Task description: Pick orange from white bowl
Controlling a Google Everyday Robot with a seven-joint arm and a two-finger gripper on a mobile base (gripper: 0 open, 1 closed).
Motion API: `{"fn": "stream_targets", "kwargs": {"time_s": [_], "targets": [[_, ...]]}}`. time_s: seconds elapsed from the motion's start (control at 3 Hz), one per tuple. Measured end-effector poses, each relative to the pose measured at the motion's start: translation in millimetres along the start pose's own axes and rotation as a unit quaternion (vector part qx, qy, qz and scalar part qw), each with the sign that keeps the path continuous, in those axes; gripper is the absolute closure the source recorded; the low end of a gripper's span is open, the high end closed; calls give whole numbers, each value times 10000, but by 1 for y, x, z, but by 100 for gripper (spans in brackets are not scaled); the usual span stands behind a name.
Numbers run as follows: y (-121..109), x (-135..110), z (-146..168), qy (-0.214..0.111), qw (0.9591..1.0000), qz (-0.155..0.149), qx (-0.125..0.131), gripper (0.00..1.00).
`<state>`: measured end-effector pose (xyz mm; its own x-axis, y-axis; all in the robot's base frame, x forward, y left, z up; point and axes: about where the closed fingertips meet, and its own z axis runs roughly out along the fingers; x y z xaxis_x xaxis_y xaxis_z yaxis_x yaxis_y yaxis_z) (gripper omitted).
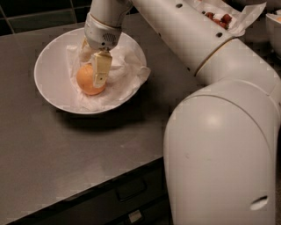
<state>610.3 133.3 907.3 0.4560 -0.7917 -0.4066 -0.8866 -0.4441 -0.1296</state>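
Dark grey counter fills most of the view, seen from above. On its far left part stands the white bowl, wide, shallow and glossy, lined with crumpled white paper. The orange rests on that paper near the bowl's middle. It is round, so no long axis shows, and which way its stem end faces cannot be told.

A bulky white robot arm takes up the right half of the view and reaches from the lower right up and across to the bowl. At its end the gripper points down into the bowl, its cream-coloured tip lying against the right side of the orange. It is open and not clasping the fruit, but how wide cannot be told, because the wrist hides part of it.

At the top right, partly behind the arm, red strawberries lie on more white paper, well apart from the white bowl. Below the counter's front edge sits a dark drawer front bearing a small pale tag, too small to read. Dark tiles line the wall behind the counter.
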Motion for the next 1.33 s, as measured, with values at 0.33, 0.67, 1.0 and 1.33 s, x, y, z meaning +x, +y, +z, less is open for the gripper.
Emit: {"fn": "stream_targets", "kwargs": {"time_s": [0.33,0.67,1.0,1.33], "targets": [[0,-1,3,8,10000,4,-44,31],[-2,-1,8,48,9999,0,-96,36],[-4,-1,11,81,9999,3,-131,36],[-4,0,14,99,9998,9,-154,37]]}}
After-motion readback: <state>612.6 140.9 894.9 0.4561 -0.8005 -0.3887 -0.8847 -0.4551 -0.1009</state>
